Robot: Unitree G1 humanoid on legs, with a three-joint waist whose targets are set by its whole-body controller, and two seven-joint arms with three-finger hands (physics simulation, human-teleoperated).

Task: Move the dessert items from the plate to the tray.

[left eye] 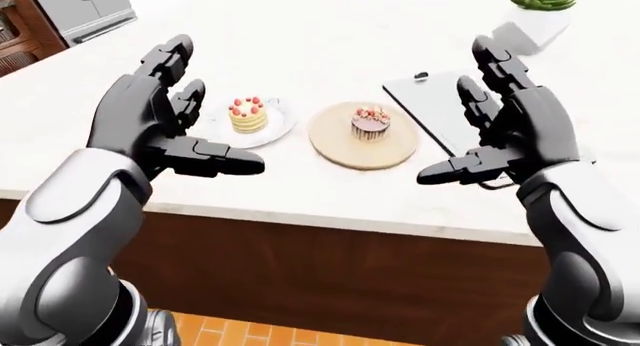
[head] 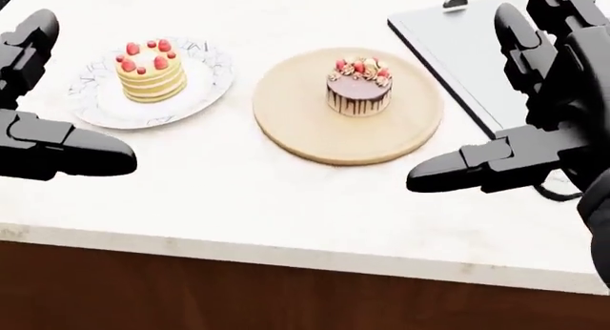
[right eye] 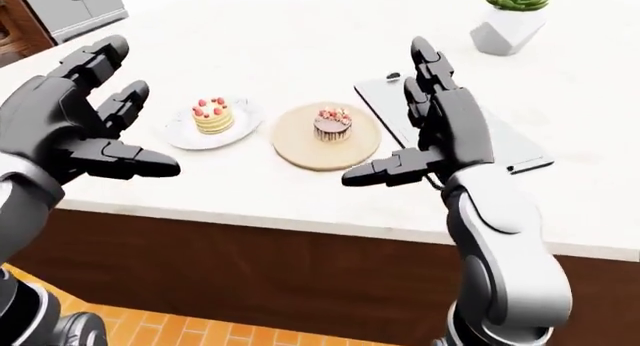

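Head cam looks steeply down, close on counter (head: 286,201); eye cams sit wider, sharing same counter stretch.

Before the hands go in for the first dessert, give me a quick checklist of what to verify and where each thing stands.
1. Left hand empty and open: ok.
2. Right hand empty and open: ok.
3. Chocolate cake upright on the wooden plate, nothing covering it: ok.
4. Strawberry stack cake upright on the white plate: ok.
5. Tray has bare surface: ok, though the right hand hides part.
6. Either hand touching a dessert: not ok, both hover short of them.
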